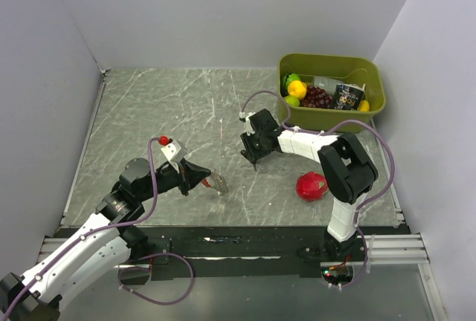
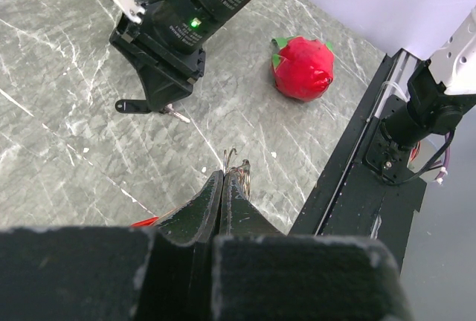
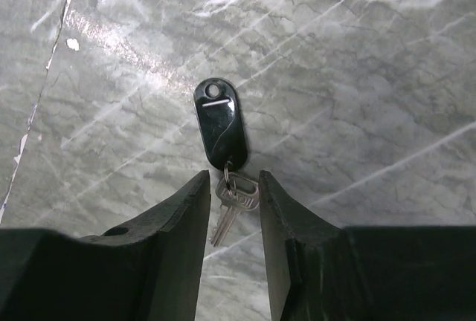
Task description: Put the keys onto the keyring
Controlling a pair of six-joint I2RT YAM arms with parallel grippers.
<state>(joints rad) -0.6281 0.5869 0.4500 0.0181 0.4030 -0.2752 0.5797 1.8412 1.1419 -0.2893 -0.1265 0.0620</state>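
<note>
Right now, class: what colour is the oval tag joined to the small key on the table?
The oval tag is glossy black, clearest in the right wrist view.

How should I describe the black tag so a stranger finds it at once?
On the marble table, look just past the right gripper. A black oval tag lies there, a silver key on its ring. Unlike the round red fruit nearby, it is flat and dark.

Grey white-veined marble table (image 1: 149, 113), olive bin (image 1: 331, 62), red fruit (image 1: 312, 186), black fob (image 3: 220, 124), silver key (image 3: 222, 224)
</note>
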